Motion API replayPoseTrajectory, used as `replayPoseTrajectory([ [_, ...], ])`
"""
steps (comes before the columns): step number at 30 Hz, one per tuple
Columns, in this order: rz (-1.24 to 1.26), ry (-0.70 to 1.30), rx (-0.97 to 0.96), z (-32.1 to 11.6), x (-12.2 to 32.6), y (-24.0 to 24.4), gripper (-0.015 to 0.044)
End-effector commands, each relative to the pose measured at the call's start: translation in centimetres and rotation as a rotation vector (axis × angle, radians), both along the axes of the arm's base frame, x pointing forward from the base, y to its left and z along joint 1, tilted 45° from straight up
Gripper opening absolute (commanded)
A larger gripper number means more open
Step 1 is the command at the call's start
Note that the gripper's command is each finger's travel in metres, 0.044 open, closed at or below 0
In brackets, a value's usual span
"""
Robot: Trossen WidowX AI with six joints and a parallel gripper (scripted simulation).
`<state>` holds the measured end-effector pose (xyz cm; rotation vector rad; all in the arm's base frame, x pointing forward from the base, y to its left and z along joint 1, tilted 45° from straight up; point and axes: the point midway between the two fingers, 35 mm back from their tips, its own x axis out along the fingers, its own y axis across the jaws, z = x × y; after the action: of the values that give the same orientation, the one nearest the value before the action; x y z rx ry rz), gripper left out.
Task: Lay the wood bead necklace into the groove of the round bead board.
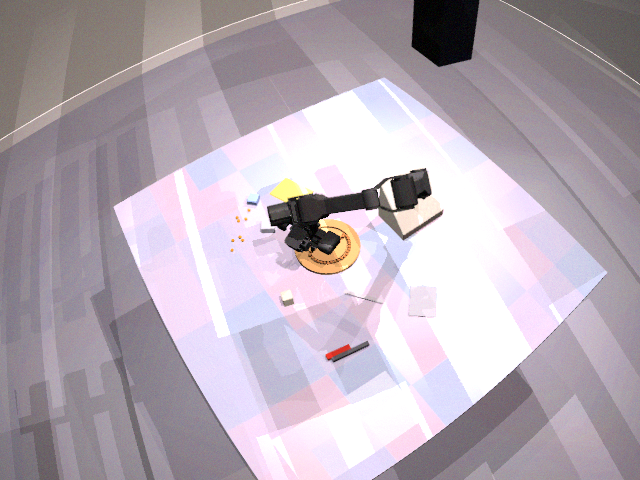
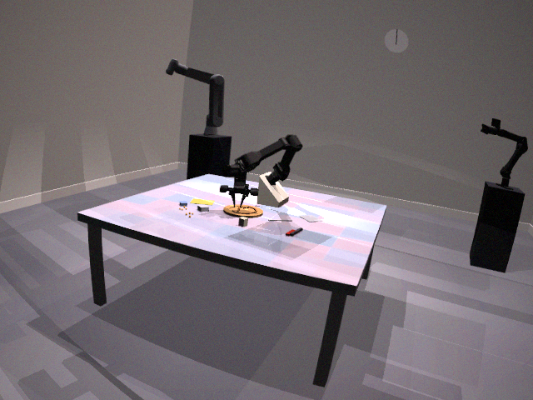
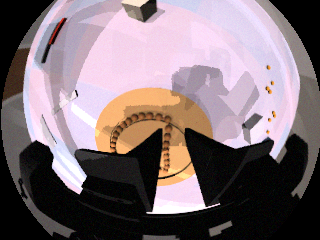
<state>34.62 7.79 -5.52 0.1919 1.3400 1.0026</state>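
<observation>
The round bead board (image 1: 355, 248) (image 2: 260, 212) (image 3: 107, 120) lies flat on the table. The wood bead necklace (image 1: 326, 262) (image 3: 149, 115) lies on it. In the wrist view its beads follow the circular groove on the left and far side, then a nearly straight run of beads cuts inside the circle, leaving the groove's right side bare. My gripper (image 2: 237, 207) (image 3: 174, 132) is partly open, pointing down low over the board. The straight run passes close beside the left fingertip in the wrist view. Contact cannot be told, and the fingers hide the near beads.
A pale cube (image 1: 286, 298) (image 2: 243, 221) (image 3: 140, 9) stands near the board. A red bar (image 1: 338, 351) lies beside a dark bar (image 1: 356, 347). A yellow sheet (image 1: 286, 190), a blue block (image 1: 252, 199), a grey block (image 3: 252, 121) and several orange beads lie on the board's other side.
</observation>
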Motion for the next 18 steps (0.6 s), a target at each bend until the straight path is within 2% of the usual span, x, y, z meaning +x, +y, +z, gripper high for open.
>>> replayPoseTrajectory([
  [1,0.002,0.017,0.005,-0.64,-0.51,0.64,0.0120],
  [17,0.004,0.024,0.006,-1.57,-0.86,1.58,0.0120],
  [18,0.006,0.014,0.002,-1.41,-0.65,1.44,0.0094],
])
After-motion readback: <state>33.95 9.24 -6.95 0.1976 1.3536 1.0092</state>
